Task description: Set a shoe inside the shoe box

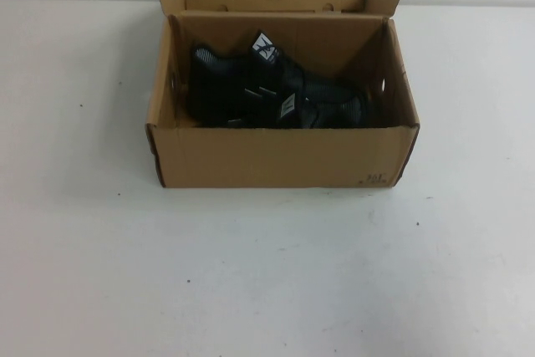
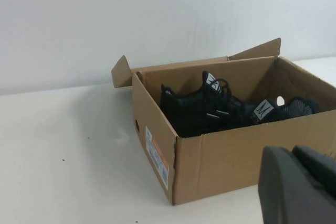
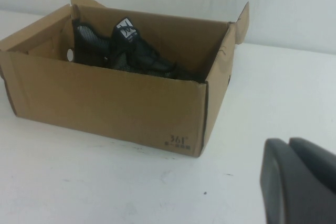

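Sitting open on the worktop [image 1: 267, 290], the shoe box [image 1: 276, 156] is already holding the shoe [image 1: 242, 89], seemingly beside its pair; both the left tool [image 2: 299, 182] and right tool [image 3: 302, 182] are up in the air, closed, empty, nearby.

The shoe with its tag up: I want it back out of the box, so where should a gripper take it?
Judging by pose, grip the raised tongue and collar of the shoe, coming straight down from above; the box walls block every side.
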Available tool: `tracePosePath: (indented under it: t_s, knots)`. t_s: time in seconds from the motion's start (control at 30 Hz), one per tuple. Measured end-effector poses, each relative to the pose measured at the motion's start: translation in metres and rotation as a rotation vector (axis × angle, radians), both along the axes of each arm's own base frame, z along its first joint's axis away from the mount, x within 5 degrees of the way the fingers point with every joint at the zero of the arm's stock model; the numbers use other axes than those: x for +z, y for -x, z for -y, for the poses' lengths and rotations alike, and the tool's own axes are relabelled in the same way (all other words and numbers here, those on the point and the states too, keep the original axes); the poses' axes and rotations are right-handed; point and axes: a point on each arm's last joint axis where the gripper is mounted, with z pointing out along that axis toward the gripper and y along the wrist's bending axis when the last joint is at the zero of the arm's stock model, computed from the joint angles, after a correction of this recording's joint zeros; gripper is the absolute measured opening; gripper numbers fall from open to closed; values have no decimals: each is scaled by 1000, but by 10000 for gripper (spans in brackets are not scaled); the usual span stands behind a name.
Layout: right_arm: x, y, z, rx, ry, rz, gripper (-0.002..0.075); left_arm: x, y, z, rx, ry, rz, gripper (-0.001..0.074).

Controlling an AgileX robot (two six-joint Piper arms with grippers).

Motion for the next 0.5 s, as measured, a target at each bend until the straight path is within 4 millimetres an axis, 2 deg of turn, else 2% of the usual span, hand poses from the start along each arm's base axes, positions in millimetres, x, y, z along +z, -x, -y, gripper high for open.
tracePosePath:
  t_s: [0.23, 0.4, 0.5]
  knots:
    - [0, 0, 0, 0, 0, 0, -17, -27, 11, -3, 30, 58, -2, -1]
    - [0, 0, 0, 0, 0, 0, -17, -44, 4, -16, 199, 281, -32, -1]
    - [0, 0, 0, 0, 0, 0, -17, -52, -1, -24, 285, 329, -17, -1]
